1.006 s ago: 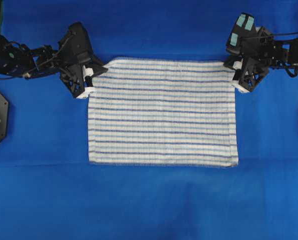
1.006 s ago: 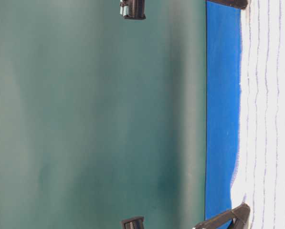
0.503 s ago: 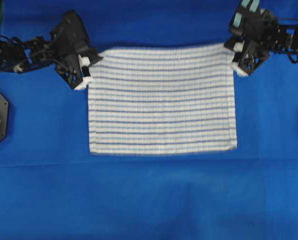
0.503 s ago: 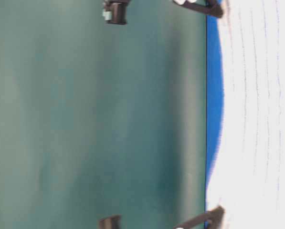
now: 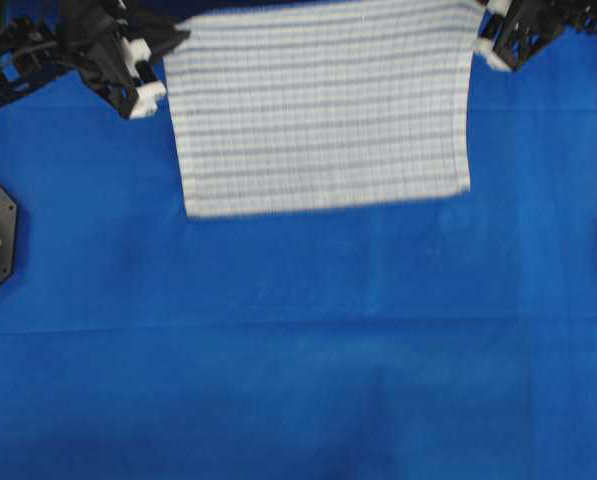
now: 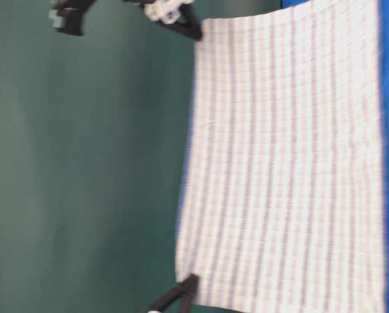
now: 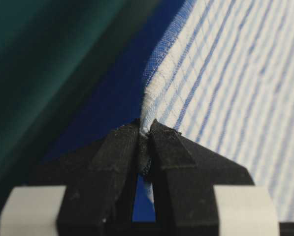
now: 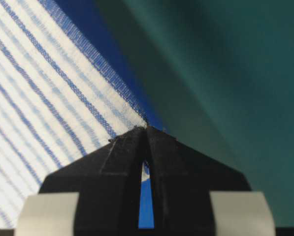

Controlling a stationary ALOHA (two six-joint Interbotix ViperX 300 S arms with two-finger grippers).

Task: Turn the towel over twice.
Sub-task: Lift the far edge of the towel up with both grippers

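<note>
Two corners held, one per arm. Left gripper: jaws pinched tight on the far-left corner of the striped towel. Right gripper: jaws likewise clamped on the far-right corner. Towel: lifted and spread taut between the two, long axis running gripper to gripper, free edge hanging toward the near side over the blue table covering. Neither arm is nearer; the flip likely depends on carrying both corners evenly.

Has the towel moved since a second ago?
Yes. In the overhead view the towel has shifted toward the top edge, uncovering more blue cover below it. The table-level view shows it lifted and hanging.
</note>
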